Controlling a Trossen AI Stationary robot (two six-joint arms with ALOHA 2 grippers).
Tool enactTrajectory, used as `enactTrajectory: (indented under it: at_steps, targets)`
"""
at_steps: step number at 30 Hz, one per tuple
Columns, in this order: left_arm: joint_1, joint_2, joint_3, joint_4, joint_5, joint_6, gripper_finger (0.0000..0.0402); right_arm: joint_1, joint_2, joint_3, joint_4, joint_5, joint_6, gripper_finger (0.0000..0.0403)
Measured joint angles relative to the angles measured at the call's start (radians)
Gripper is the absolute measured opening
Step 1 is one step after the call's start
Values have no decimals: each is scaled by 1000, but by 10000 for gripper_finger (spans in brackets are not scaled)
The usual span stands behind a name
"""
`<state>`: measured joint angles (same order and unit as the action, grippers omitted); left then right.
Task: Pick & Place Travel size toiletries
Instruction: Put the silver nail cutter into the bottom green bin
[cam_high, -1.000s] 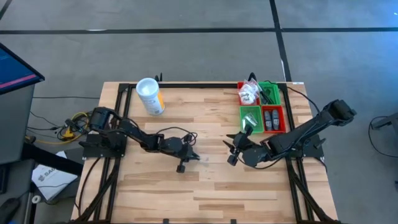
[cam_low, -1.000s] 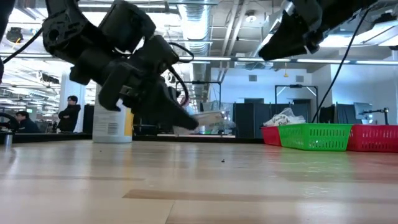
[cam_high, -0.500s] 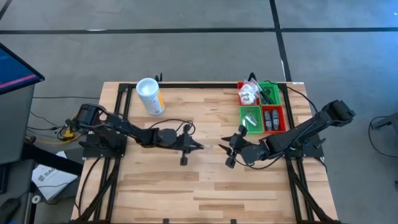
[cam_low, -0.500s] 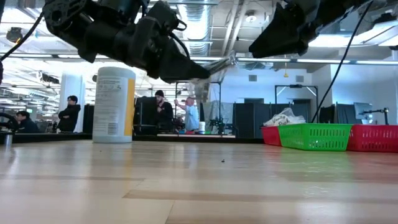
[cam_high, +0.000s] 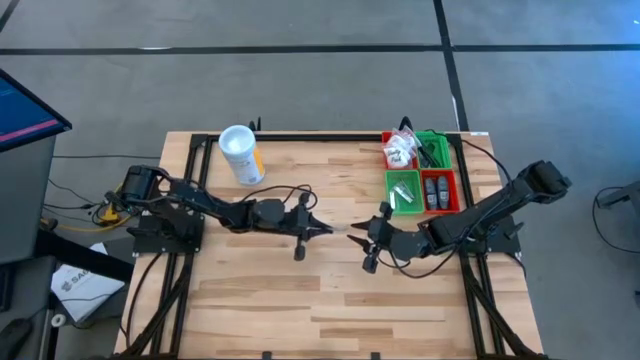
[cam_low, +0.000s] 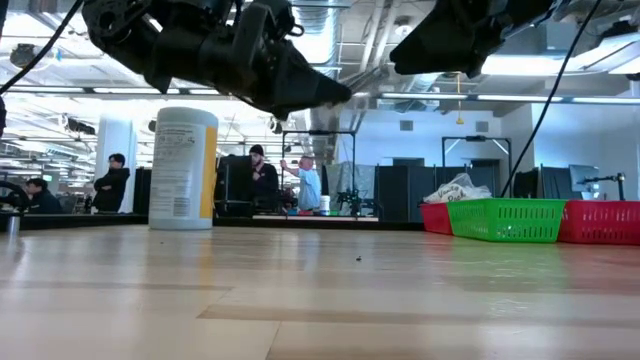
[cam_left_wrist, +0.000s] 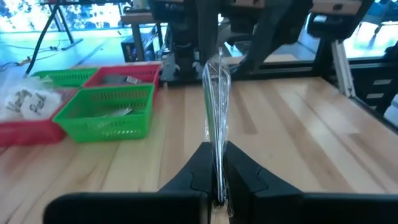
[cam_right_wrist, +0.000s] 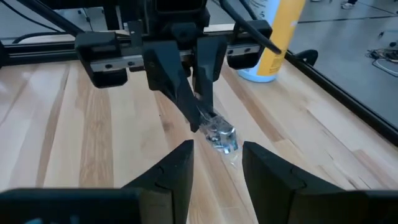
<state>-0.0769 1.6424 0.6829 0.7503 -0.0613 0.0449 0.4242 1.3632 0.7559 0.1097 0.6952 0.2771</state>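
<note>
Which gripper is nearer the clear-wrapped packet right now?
Left. The left gripper is shut on the clear-wrapped packet; the right gripper faces it, open, just short of it.

Clear-wrapped packet held in the air over the table's middle

The clear-wrapped packet (cam_left_wrist: 217, 106) hangs edge-on above the wood, clamped at one end. Other toiletries, white packets (cam_high: 400, 151) and dark tubes (cam_high: 436, 190), lie in the bins at the table's far right corner.

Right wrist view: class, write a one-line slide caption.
Left pincer offers a clear-wrapped packet toward the open right pincer.
</note>
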Motion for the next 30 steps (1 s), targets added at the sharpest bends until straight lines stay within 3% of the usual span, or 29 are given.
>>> enactTrajectory:
  at_steps: [30]
  targets:
    - [-18, 0, 43, 41, 34, 3, 8, -2, 0, 0, 60, -18, -42, 127]
